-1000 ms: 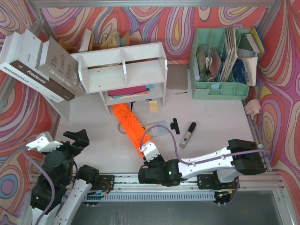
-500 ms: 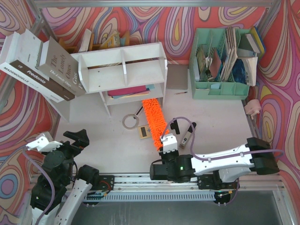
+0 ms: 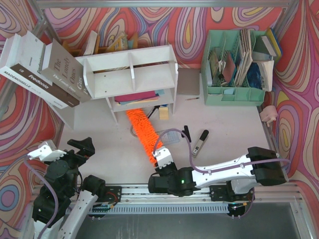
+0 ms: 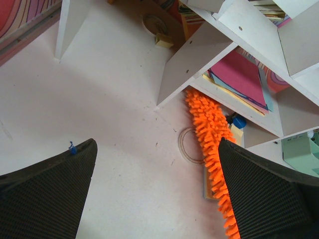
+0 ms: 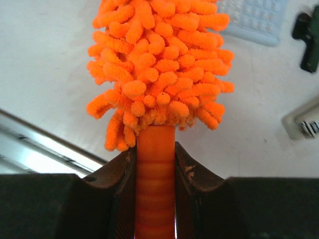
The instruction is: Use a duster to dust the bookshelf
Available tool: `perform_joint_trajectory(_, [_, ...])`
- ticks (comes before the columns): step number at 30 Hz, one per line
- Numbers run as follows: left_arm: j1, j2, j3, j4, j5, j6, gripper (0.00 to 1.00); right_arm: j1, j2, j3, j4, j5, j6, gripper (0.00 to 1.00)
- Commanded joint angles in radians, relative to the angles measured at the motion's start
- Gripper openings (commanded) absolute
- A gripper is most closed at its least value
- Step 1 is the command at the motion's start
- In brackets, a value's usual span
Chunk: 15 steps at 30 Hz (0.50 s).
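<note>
Duster (image 3: 141,130) handle clamped in right gripper (image 3: 162,160) by tabletop's near edge, long axis running away and left, fluffy tip at front of bookshelf (image 3: 132,74) lower tier, far-left; right arm nearer; left gripper (image 3: 65,148) wide open, empty, near-left corner; leaning book (image 3: 62,69) reads "The Lonely Ones"

free: table (image 3: 97,142) left of duster (image 3: 141,133) | blocked: bookshelf (image 3: 130,74) behind, black clip (image 3: 185,133) right of it

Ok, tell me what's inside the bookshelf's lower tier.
A flat pile with a pink cover on top, coloured edges beneath. The upper board of the bookshelf hides the tier's back. The duster points at its front.
</note>
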<state>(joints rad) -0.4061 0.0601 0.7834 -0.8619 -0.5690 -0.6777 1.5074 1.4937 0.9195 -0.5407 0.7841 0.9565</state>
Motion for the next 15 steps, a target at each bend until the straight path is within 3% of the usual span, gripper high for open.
perform_joint_trajectory(1, [-0.005, -0.01, -0.01, 0.015, -0.002, 0.003, 0.98, 0.01, -0.016, 0.063, 0.189, 0.012, -0.183, 0.0])
perform_joint_trajectory(15, [-0.005, -0.025, -0.009, 0.009, -0.015, 0.0, 0.98, 0.186, -0.066, 0.056, 0.104, 0.058, -0.23, 0.0])
